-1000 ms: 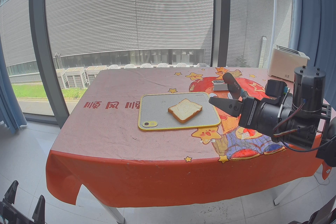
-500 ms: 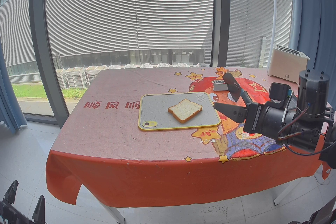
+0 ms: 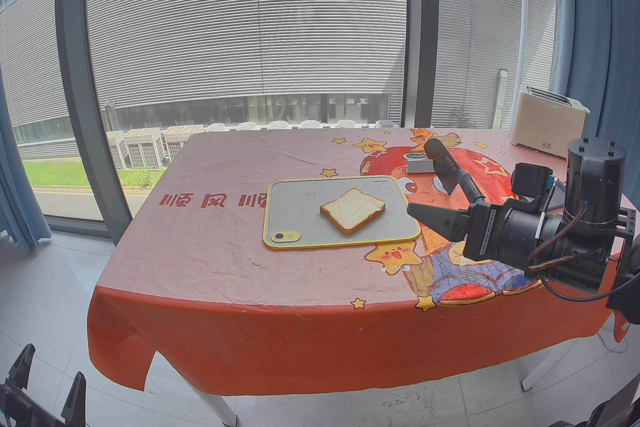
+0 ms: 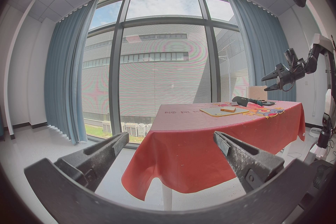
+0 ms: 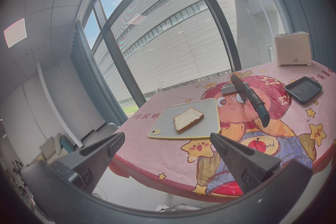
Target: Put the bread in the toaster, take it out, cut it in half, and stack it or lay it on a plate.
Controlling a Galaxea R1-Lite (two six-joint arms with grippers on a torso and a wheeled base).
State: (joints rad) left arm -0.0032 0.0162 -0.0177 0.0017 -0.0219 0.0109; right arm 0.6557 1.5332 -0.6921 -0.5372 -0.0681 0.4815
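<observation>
The bread (image 3: 352, 209), a single uncut slice, lay flat on a grey cutting board (image 3: 300, 218) with a yellow rim, near the middle of the worktop (image 3: 213, 248). The slice sat on the board's right half, clear of its rim. The toaster (image 3: 547, 120) stood upright at the far right corner, well apart from the bread. Between the board and the right edge lay a knife (image 3: 448, 171). Its dark blade was propped on a small grey block (image 3: 419, 165), and its handle pointed toward the near right corner. A dark rectangular plate (image 5: 303, 89) sat near the right edge, on the near side of the toaster.

The right tool (image 5: 166, 136) hovered above the worktop's right side, just beside the board's right rim, fingers spread wide and holding nothing. The left tool (image 4: 171, 135) hung low, off the worktop beyond its near left corner, also spread wide and holding nothing.
</observation>
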